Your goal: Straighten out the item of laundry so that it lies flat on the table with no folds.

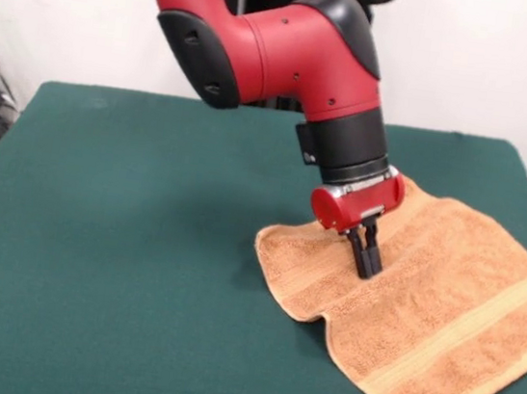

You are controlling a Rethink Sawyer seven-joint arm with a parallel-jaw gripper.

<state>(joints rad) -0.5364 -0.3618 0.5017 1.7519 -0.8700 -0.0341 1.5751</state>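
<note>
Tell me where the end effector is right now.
In the front view the end effector sits right of centre, tips down on the towel, near the towel's folded left edge on the green table.

Orange-tan towel point(423, 315), left edge folded

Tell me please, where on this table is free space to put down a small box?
The table is bare green across the picture's whole left half, from the towel to the left edge, and along the far edge. The right side is crowded: the towel lies there with the gripper on it.
</note>
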